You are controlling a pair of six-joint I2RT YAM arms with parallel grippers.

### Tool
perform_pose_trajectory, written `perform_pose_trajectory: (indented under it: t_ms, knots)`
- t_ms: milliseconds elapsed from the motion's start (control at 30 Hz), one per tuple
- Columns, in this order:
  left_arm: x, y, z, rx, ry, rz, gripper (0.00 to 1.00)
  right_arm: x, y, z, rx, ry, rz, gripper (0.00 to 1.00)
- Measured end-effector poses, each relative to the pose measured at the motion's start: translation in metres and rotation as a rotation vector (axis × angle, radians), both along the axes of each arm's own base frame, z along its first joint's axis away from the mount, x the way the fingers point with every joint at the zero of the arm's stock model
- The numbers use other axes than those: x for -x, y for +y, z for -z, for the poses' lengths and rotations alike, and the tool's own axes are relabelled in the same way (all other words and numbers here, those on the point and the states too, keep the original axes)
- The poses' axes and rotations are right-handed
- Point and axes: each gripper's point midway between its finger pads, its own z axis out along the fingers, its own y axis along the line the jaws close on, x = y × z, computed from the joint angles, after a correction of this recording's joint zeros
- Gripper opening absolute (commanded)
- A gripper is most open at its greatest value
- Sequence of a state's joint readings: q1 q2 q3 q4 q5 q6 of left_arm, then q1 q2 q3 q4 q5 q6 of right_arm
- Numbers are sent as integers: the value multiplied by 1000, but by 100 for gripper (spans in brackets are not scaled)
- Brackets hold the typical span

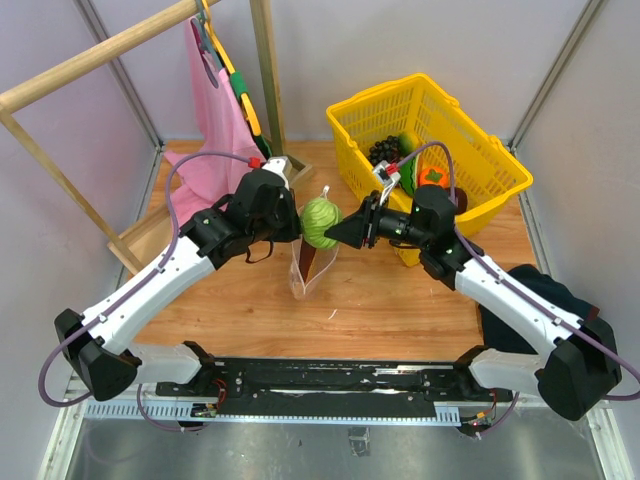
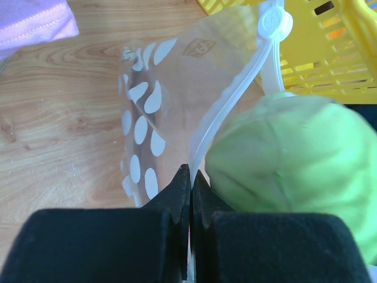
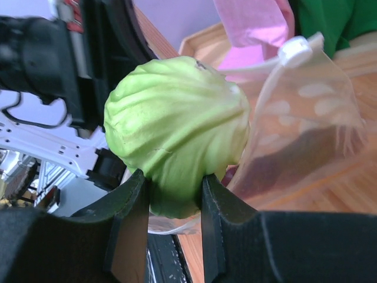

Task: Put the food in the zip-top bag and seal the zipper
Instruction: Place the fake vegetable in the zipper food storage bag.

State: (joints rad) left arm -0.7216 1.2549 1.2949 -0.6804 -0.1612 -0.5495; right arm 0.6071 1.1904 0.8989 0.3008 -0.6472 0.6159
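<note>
The clear zip-top bag (image 1: 308, 268) with white dots hangs mouth up above the wooden table, a dark brown piece showing inside it. My left gripper (image 1: 291, 222) is shut on the bag's whitish zipper strip (image 2: 227, 112) and holds the mouth edge up. My right gripper (image 1: 338, 229) is shut on the green melon-like ball (image 1: 321, 221) and holds it at the bag's mouth. In the right wrist view the ball (image 3: 177, 127) sits between the fingers (image 3: 131, 203) with the bag (image 3: 300, 130) just behind it. In the left wrist view the ball (image 2: 294, 171) is right of the strip.
A yellow basket (image 1: 484, 190) with more toy food stands at the back right, close behind the right arm. A pink cloth (image 1: 215, 120) hangs from a wooden rack (image 1: 100, 55) at the back left. A dark object (image 1: 535, 300) lies at the right edge.
</note>
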Motion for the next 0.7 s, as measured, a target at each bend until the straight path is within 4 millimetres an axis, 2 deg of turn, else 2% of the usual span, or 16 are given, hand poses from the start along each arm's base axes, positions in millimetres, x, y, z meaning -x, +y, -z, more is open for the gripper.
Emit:
perform_pose_trajectory:
  t_ms: [400,700]
  knots:
    - [1,0,-4,19,-5,-1,0,-11,-14,49,221,25,68,6]
    - [3,-3,-4,25,2,11,0,-21,-5,67,444,47,106,7]
